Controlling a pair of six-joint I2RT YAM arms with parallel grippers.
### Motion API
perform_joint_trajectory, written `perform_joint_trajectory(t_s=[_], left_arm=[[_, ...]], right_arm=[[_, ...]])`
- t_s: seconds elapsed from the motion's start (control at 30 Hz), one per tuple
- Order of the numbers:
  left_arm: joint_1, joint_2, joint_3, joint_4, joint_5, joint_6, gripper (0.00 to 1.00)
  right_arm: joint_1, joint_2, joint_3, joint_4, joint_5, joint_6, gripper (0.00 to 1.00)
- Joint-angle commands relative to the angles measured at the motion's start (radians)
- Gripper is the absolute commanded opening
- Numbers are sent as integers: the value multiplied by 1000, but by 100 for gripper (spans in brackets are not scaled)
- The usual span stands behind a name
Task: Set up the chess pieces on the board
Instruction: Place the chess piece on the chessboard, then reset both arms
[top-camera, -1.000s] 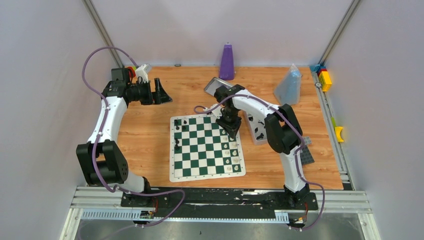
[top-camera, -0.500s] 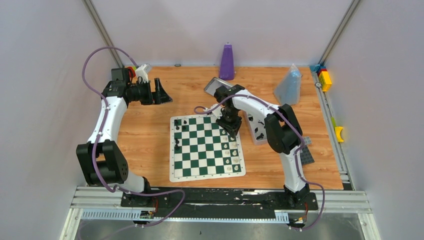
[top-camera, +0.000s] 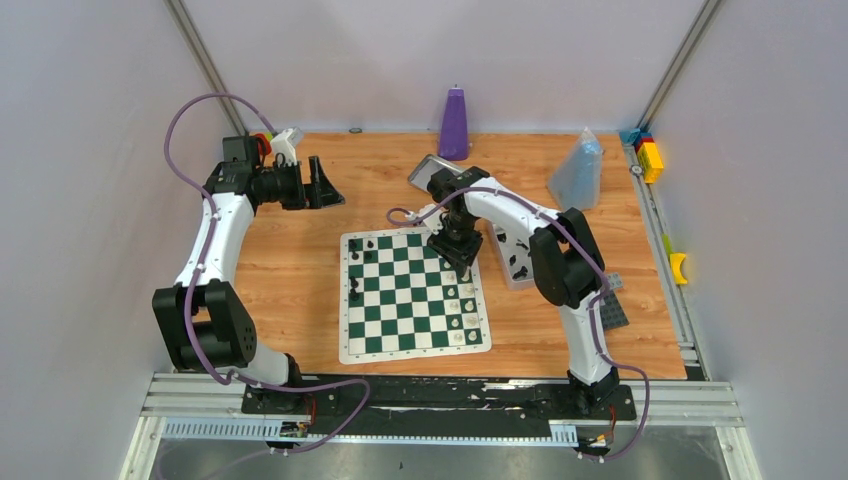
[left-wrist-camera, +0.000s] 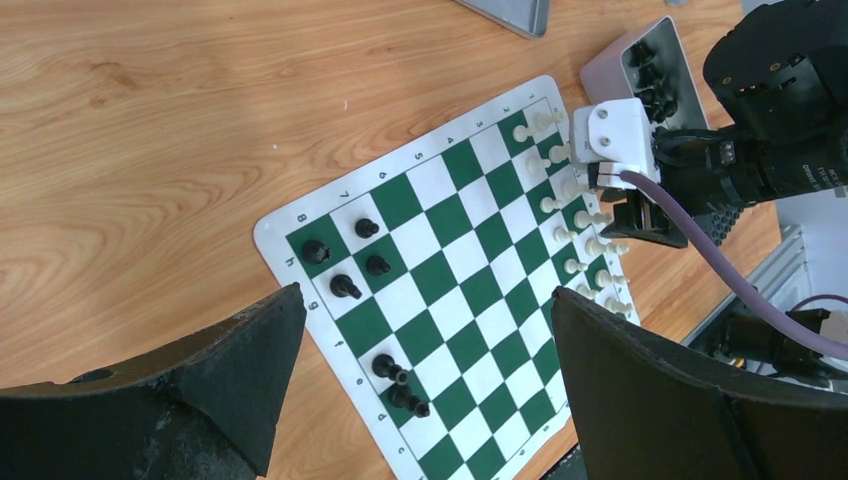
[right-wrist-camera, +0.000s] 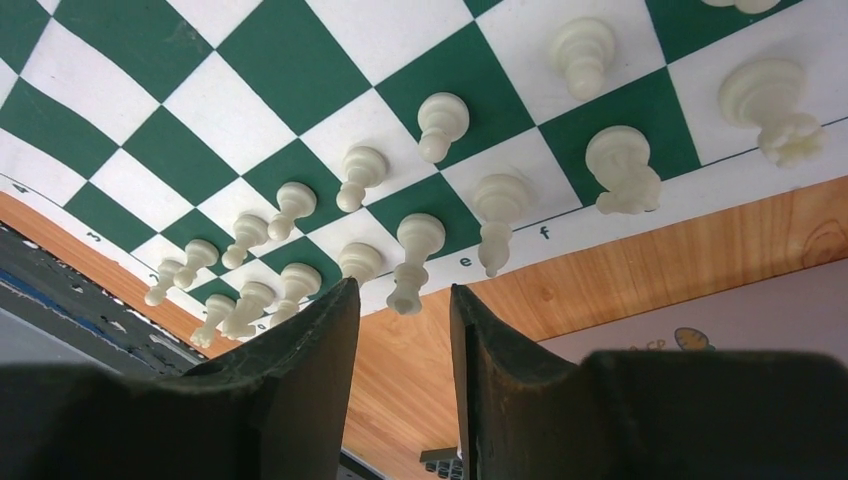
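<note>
The green and white board (top-camera: 410, 318) lies mid-table. Cream-white chess pieces (top-camera: 462, 300) stand in two rows along its right edge. A few black pieces (top-camera: 354, 290) stand near its left edge. My right gripper (top-camera: 460, 262) hovers low over the board's far right edge. In the right wrist view its fingers (right-wrist-camera: 402, 290) stand a little apart with the top of a white piece (right-wrist-camera: 410, 262) between their tips. My left gripper (top-camera: 325, 185) is held up at the far left, wide open and empty (left-wrist-camera: 425, 300), looking down on the board (left-wrist-camera: 470, 290).
A pale box (top-camera: 515, 258) with black pieces sits right of the board. A silver tray (top-camera: 432, 172), a purple cone (top-camera: 454, 125) and a clear bag (top-camera: 578, 170) stand at the back. A dark baseplate (top-camera: 612, 305) and coloured blocks (top-camera: 650, 158) lie at the right.
My right gripper has shifted slightly toward the far left over the board's right edge. The left arm has not moved.
</note>
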Motion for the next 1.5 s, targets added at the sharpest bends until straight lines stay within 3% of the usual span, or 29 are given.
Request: perform_joint_trajectory(t_s=[0.0, 0.23, 0.5, 0.73, 0.83, 0.9, 1.17, 1.47], left_arm=[[5, -22, -2, 14, 16, 26, 100], [6, -35, 18, -15, -40, 51, 100], [9, -99, 34, -19, -199, 72, 100], [11, -185, 22, 15, -379, 111, 100], [11, -228, -15, 50, -466, 132, 100], [10, -263, -40, 77, -509, 147, 100], [11, -408, -151, 157, -607, 210, 100], [11, -530, -242, 132, -631, 215, 100]], right_arm=[[-3, -67, 35, 15, -39, 33, 40], [-59, -200, 1, 94, -73, 74, 43], [-228, -408, -86, 317, -75, 144, 55], [-416, -572, -234, 553, -119, 229, 78], [-478, -629, -298, 631, -128, 246, 95], [-520, -666, -336, 679, -145, 266, 99], [-721, -836, -511, 834, -221, 389, 100], [-769, -1121, -792, 979, -66, 389, 100]])
